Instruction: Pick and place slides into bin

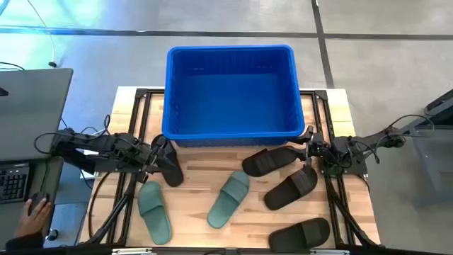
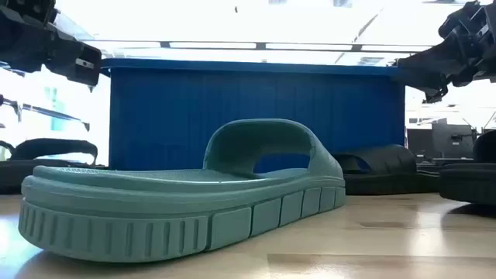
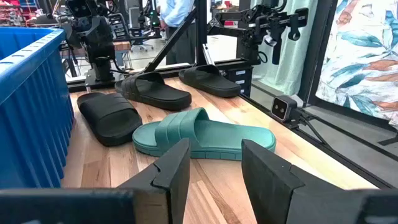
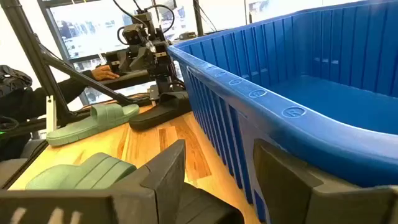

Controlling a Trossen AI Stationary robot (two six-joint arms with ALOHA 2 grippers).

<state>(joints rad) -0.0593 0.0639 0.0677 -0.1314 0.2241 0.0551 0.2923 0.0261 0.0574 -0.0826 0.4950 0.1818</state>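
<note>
The left gripper (image 1: 164,152) is seen at centre left of the high view, reaching in from the left edge, just below the bin's lower left corner. Its jaws are parted in the left wrist view, with nothing between them; a black slide (image 1: 170,170) lies directly under them in the high view.

The right gripper (image 1: 311,145) is seen at centre right, reaching in from the right edge beside the bin's lower right corner. Its jaws are spread apart and empty, with the bin's rim close ahead in the right wrist view.

The blue bin (image 1: 230,53) stands at upper centre of the wooden worktop (image 1: 198,212); no slide is seen inside it.

Below the bin lie the slides: a green slide (image 1: 154,210) at lower left, a second green slide (image 1: 229,198) at centre, and three black slides (image 1: 272,160) (image 1: 291,188) (image 1: 300,233) at right.

A person's hand (image 1: 32,212) is seen at the lower left edge.
</note>
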